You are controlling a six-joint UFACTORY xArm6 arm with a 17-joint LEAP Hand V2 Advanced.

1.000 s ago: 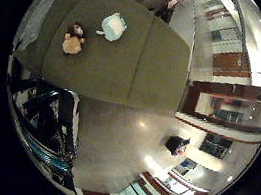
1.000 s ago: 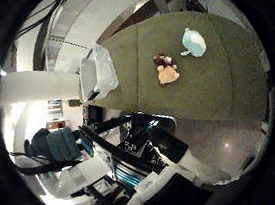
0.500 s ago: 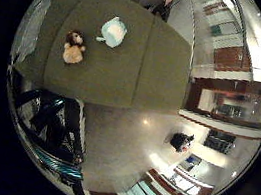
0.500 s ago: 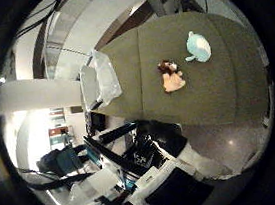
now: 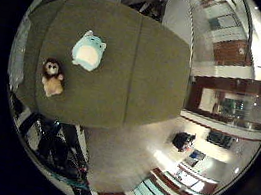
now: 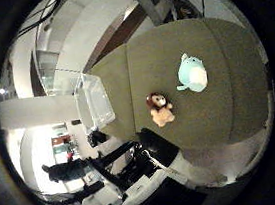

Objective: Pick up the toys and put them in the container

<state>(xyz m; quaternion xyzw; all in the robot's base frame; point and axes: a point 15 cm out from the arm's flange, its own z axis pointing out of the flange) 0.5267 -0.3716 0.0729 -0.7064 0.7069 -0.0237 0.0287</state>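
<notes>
A small brown and tan plush toy [image 6: 159,109] lies on the olive green table [image 6: 219,113]. A pale teal plush toy [image 6: 190,73] lies a short way from it on the same table. A clear plastic container [image 6: 95,100] stands at the table's edge, away from both toys. In the little finger side view the teal toy [image 5: 87,50] and the brown toy [image 5: 51,76] lie near each other on the table [image 5: 134,78].
The table has a wide bare stretch beside the toys. A black cart or frame [image 6: 159,152] stands on the floor by the table's edge. Room furniture and a doorway [image 5: 227,99] show beyond the table.
Both views have shifted: the camera has moved over the table, so the toys and container now sit nearer the middle of the views and look larger. The toys themselves have not moved.
</notes>
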